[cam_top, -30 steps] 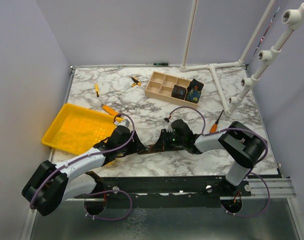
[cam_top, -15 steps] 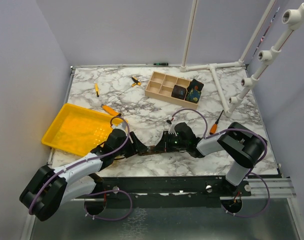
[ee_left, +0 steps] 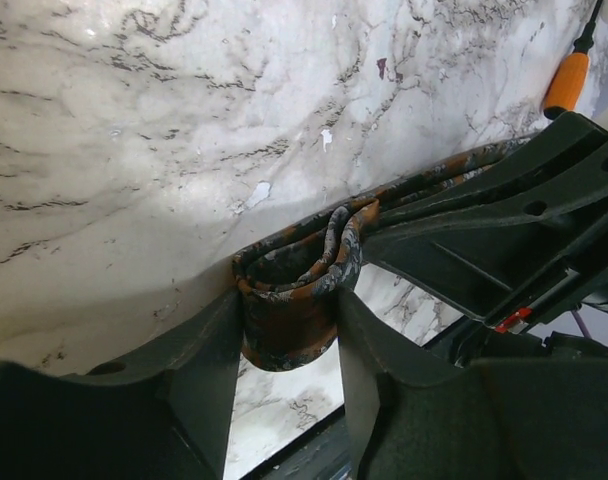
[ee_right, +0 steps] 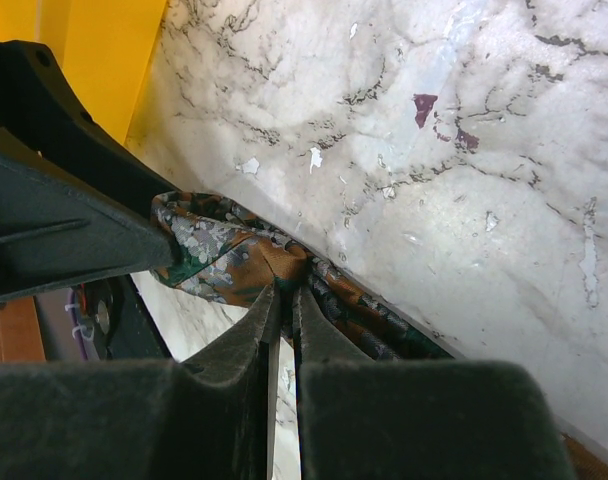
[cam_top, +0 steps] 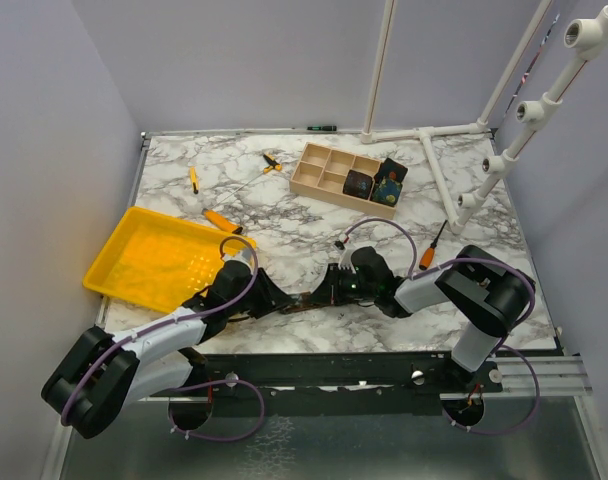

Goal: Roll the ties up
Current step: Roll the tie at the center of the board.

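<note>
At the lower centre of the top view, the rust-brown tie point(cam_top: 302, 298) is caught mid-roll, its started coil pinched by the left gripper point(ee_left: 287, 315) and its strip nipped by the right gripper point(ee_right: 287, 298), so another turn under tension is judged needed next.

matt cloth tie point(ee_left: 296, 292), glossy marbled table point(ee_left: 134, 150)
</note>
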Controlling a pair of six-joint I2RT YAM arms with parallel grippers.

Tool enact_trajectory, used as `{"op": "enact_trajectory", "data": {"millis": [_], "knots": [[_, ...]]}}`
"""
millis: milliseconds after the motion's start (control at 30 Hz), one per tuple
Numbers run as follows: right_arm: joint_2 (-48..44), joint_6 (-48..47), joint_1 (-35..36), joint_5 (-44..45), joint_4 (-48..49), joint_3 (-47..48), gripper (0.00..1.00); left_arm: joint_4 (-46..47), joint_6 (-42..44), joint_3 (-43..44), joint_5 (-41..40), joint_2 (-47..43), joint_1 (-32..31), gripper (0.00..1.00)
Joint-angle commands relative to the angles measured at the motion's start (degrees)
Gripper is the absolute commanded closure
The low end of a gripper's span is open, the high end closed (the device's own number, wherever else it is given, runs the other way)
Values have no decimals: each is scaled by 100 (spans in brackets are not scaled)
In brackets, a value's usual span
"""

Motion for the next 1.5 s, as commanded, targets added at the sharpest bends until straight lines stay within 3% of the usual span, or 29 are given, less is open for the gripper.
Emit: {"op": "enact_trajectory", "data": {"millis": [0, 100, 267, 367, 567, 833, 1000, 1067, 1167, 1333, 1467], "knots": [[34, -219, -6, 232, -503, -221, 91, -10, 0, -65, 186, 34, 40, 50], [5, -220, -5, 249, -498, -247, 91, -188, 29, -58, 156, 83, 40, 41], [-32, -208, -8, 293, -472, -302, 92, -263, 8, -151, 209, 225, 40, 44], [-19, -210, -6, 304, -468, -305, 92, -212, 21, -173, 283, 281, 40, 57], [-64, -204, -8, 330, -471, -314, 92, -327, 169, -73, 279, 91, 39, 99], [-277, -197, -10, 498, -802, -109, 89, -1308, 867, 694, -195, -97, 40, 100], [-825, -226, -11, 925, -1511, 106, 60, -2223, 1471, 1431, -768, 151, 30, 100], [-1096, -264, -10, 1090, -1819, 197, 54, -2481, 1647, 1643, -939, 260, 31, 100], [-1393, -361, -14, 1096, -2157, 373, 55, -2676, 1827, 1868, -1087, 447, 24, 100], [-1353, -429, -9, 877, -2409, 824, 75, -2838, 2052, 2150, -1109, 701, 5, 100], [-1033, -430, -10, 831, -2598, 1198, 75, -2875, 2269, 2312, -1049, 771, -4, 100]]}}
